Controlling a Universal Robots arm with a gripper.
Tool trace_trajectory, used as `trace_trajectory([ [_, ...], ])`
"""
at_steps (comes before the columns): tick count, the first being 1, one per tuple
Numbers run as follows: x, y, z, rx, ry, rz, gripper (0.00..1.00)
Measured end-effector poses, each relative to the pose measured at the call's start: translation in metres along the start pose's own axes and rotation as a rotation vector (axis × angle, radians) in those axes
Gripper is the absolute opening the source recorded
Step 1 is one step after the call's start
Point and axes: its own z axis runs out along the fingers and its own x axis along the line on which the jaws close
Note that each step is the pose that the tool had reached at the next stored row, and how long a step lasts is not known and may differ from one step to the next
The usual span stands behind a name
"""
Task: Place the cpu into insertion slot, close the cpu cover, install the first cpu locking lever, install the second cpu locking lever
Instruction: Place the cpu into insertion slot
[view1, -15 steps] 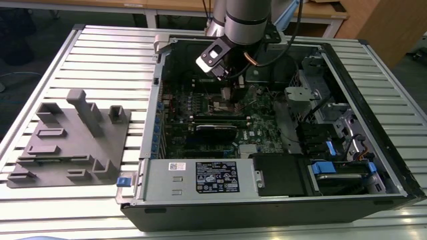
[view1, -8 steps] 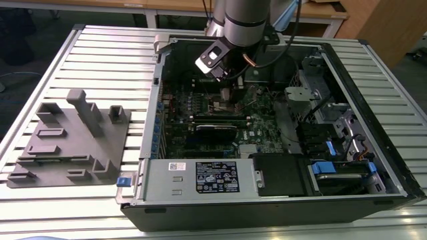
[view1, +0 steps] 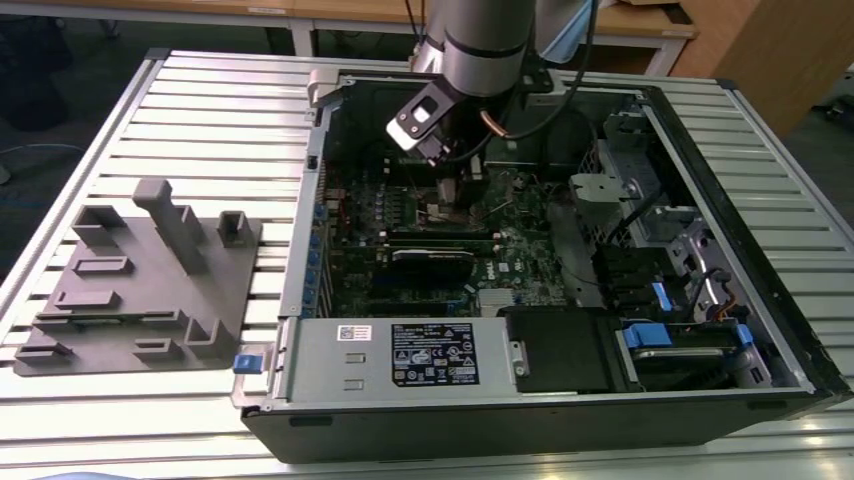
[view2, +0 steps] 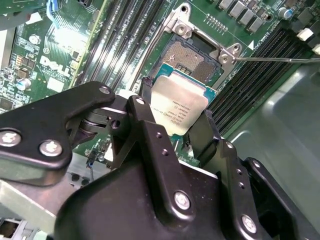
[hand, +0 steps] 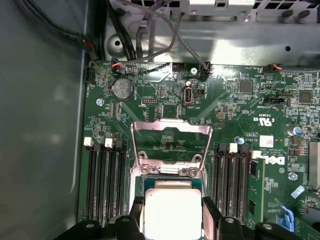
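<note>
cpu (view2: 180, 107): clamped by its edges between the fingers (view2: 204, 135) of the gripper (view2: 176, 104), tilted over the insertion slot (view2: 192, 57); contact cannot be told.
insertion slot: left uncovered.
cpu cover (hand: 170, 128): raised open beyond the slot.
computer case (view1: 534, 425): in the exterior view, the gripper is seen at 11 o'clock of its middle.

An open computer case (view1: 534, 425) lies on a slatted table (view1: 214, 110). Just beside it, at the exterior view's left, sits a grey moulded fixture (view1: 134, 290). A labelled silver box (view1: 334, 360) occupies the case's near side, with a blue tab (view1: 643, 335) to its right.
</note>
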Motion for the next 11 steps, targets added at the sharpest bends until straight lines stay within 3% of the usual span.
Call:
trace_trajectory([
  [11,0.0034,-0.0028,0.0105,0.0,0.0002,0.0,0.54],
])
